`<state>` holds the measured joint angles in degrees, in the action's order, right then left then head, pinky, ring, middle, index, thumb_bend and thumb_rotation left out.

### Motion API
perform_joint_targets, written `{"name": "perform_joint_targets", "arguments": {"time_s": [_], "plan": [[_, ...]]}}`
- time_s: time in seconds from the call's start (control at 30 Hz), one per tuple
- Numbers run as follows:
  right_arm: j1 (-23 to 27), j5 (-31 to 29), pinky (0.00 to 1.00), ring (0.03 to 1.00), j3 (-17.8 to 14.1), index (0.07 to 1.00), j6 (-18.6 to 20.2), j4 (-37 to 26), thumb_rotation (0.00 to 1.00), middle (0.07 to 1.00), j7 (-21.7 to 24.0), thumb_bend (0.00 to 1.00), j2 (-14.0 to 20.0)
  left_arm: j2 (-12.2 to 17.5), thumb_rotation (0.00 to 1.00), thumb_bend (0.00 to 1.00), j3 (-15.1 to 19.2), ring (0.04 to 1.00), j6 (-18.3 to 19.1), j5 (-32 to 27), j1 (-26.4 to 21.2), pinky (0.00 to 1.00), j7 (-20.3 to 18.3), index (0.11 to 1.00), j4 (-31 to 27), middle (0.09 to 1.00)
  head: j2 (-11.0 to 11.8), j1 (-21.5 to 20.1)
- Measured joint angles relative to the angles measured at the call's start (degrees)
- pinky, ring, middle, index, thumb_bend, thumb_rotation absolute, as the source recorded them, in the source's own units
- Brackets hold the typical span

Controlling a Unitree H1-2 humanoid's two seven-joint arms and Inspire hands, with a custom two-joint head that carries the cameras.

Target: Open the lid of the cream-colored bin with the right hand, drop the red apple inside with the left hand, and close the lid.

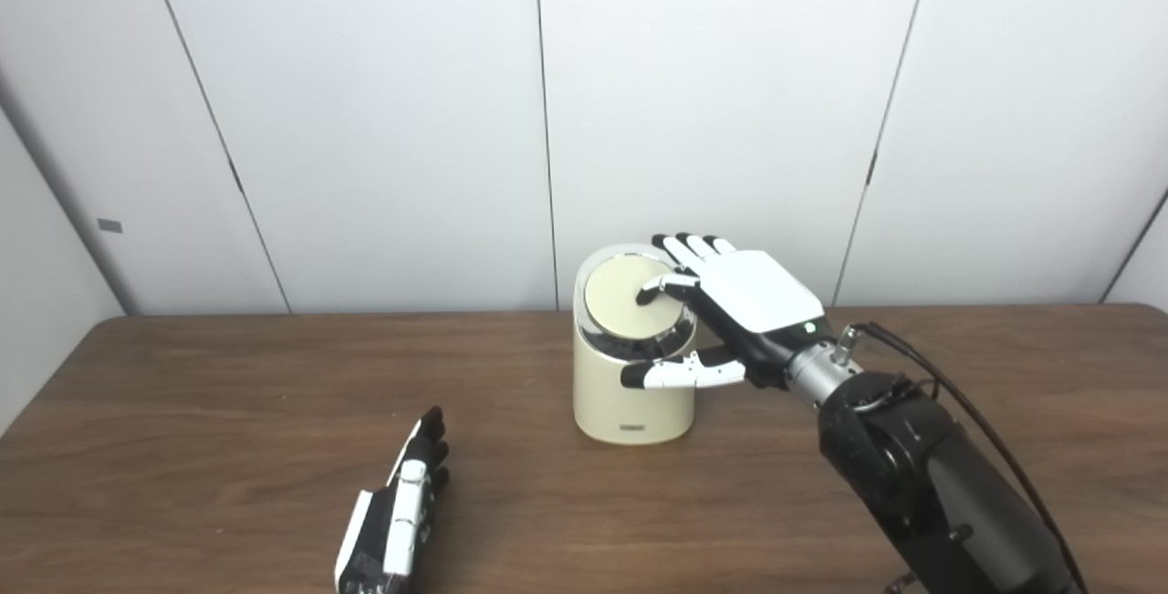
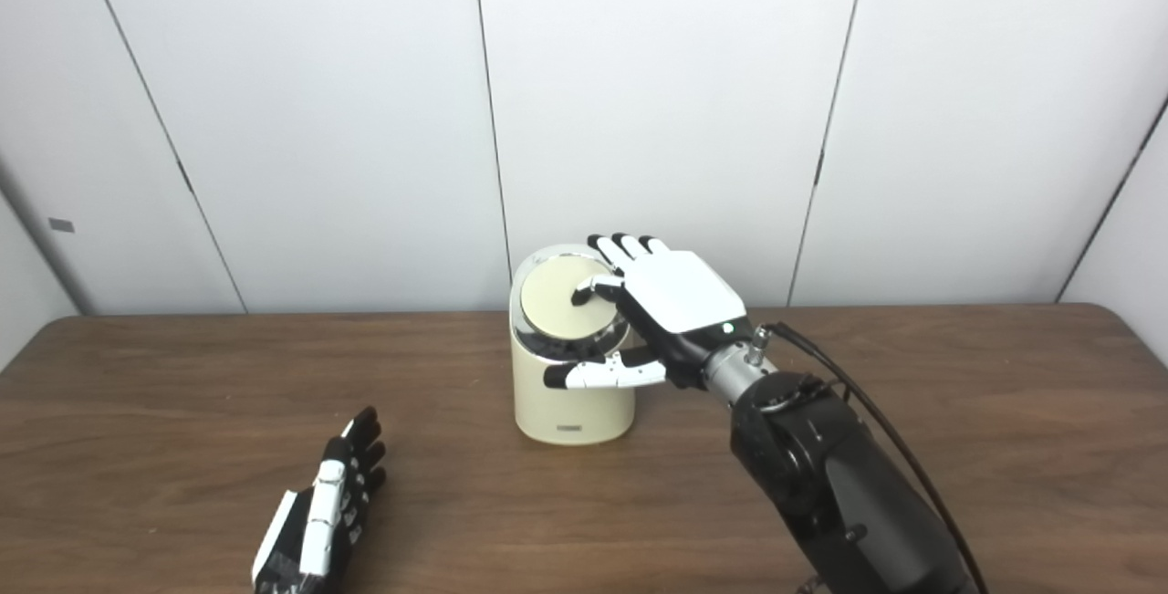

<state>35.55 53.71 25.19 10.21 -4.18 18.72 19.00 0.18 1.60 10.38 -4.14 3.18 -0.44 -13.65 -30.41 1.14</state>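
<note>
A cream-colored bin [image 1: 630, 402] stands near the middle of the brown table, its round lid [image 1: 625, 297] tilted and facing up toward the camera. My right hand [image 1: 730, 302] is over the bin's right side, fingers spread; one fingertip presses on the lid, and the thumb reaches across the bin's front rim. It holds nothing. My left hand [image 1: 397, 512] is held upright above the table at the near left, fingers straight, well apart from the bin and holding nothing. No red apple shows in either view.
The brown table [image 1: 228, 411] runs wide to both sides of the bin. White wall panels stand right behind its far edge. My right forearm with its black cable [image 1: 949, 393] crosses the near right part of the table.
</note>
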Motion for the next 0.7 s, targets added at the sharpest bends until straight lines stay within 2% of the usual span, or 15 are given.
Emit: {"name": "perform_joint_targets", "arguments": {"time_s": [0.7], "plan": [[1.38,0.77,1.00,1.000,1.15,0.743,0.29,0.72,1.00,1.000,1.92,0.70,0.20,-0.05,0.99,0.68,0.02,1.000,0.29,-0.10,-0.02,1.00,0.05,1.000,-0.14,1.000,0.09,0.00]]}}
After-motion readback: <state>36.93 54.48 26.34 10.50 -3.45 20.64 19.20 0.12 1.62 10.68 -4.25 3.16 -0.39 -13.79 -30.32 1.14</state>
